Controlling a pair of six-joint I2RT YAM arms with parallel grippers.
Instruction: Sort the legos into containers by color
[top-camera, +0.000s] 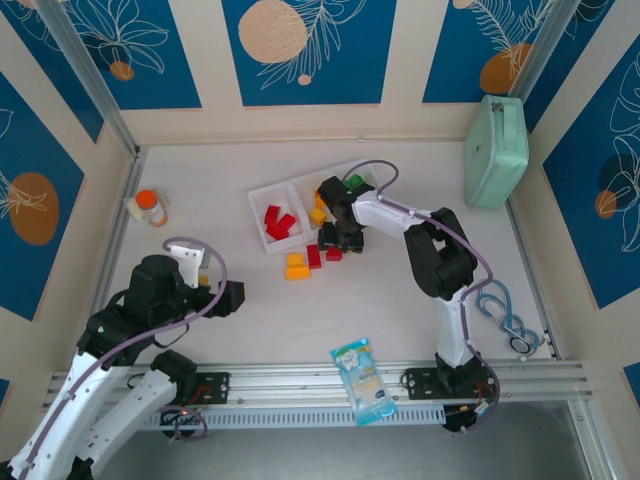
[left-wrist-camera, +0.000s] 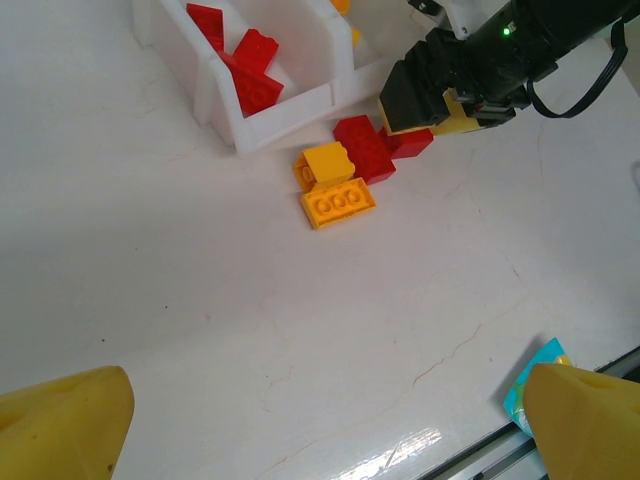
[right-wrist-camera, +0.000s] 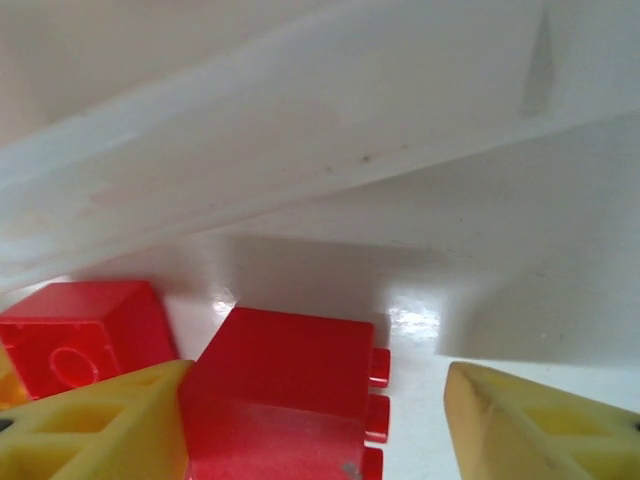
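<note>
**Far left.** A small orange-capped bottle (top-camera: 150, 207) stands upright on the bench (top-camera: 220, 180), well apart from the work.

**Left fingers** (left-wrist-camera: 60, 425). Spread wide and released, grasping nothing. They hang over bare bench to the near left of the tray.

**Containers** (top-camera: 258, 215). One white tray of three joined compartments lies at mid-bench.
- The left compartment holds red legos (top-camera: 278, 222).
- The middle compartment holds yellow-orange pieces (top-camera: 318, 212).
- The right compartment shows a green piece (top-camera: 353, 182), partly hidden by the right arm.

**Loose legos.** These lie on the bench just near of the tray. Two yellow-orange bricks (left-wrist-camera: 335, 190) touch each other. A cluster of red bricks (left-wrist-camera: 365, 150) lies against their right side.

**Right fingers** (right-wrist-camera: 100, 420). Lowered to the bench close to the tray's near wall (right-wrist-camera: 300, 150), they straddle a red brick (right-wrist-camera: 280, 390).
- One finger is against the brick; the other stands clear of it with a visible gap, so the fingers are not clenched.
- The brick appears to rest on the bench.
- At this close range I cannot tell whether the touching finger presses the brick or merely meets it.
- A second red brick (right-wrist-camera: 80, 340) lies just beside the first.

**Near edge.** A blue-and-white snack packet (top-camera: 365, 380) lies across the rail.

**Far right.** A mint-green case (top-camera: 497, 150) stands by the wall.
</note>
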